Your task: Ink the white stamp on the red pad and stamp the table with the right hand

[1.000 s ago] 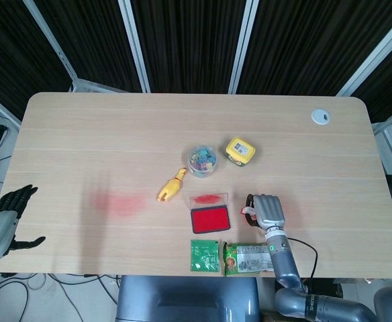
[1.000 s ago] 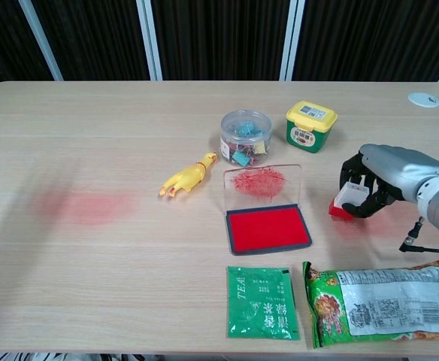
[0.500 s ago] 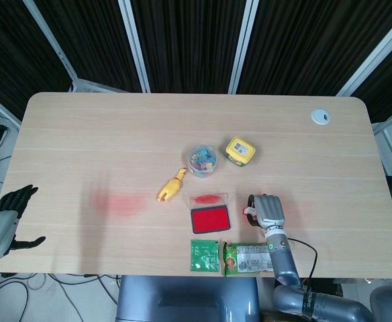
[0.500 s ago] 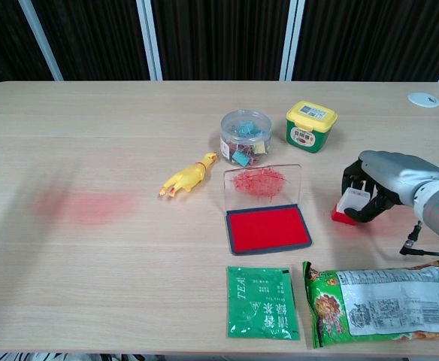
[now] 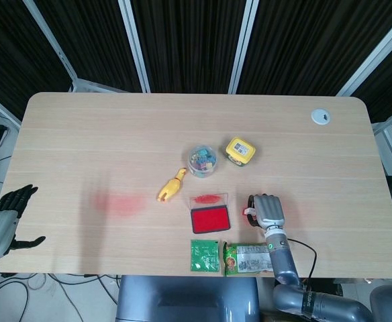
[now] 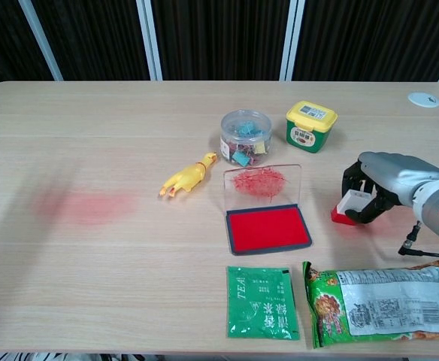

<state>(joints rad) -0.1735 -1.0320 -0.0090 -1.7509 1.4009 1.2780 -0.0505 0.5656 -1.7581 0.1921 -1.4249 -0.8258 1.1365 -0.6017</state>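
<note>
The white stamp (image 6: 349, 206) with its red underside sits down on the table just right of the red ink pad (image 6: 267, 229), whose clear lid (image 6: 261, 185) stands open behind it. My right hand (image 6: 385, 183) grips the stamp from above, fingers curled round it; in the head view the right hand (image 5: 268, 211) covers most of the stamp (image 5: 249, 213). A faint red smudge shows on the wood under the stamp. My left hand (image 5: 7, 220) hangs off the table's left edge, fingers spread and holding nothing.
A yellow rubber chicken (image 6: 186, 176), a clear jar of clips (image 6: 245, 138) and a yellow-lidded green tub (image 6: 310, 125) stand behind the pad. A green tea sachet (image 6: 261, 301) and a snack bag (image 6: 381, 302) lie at the front edge. A red stain (image 6: 88, 205) marks the table's left.
The right hand has lowered the stamp slightly and shifted a little right, so the stamp now rests on the table. The left hand has not moved.
</note>
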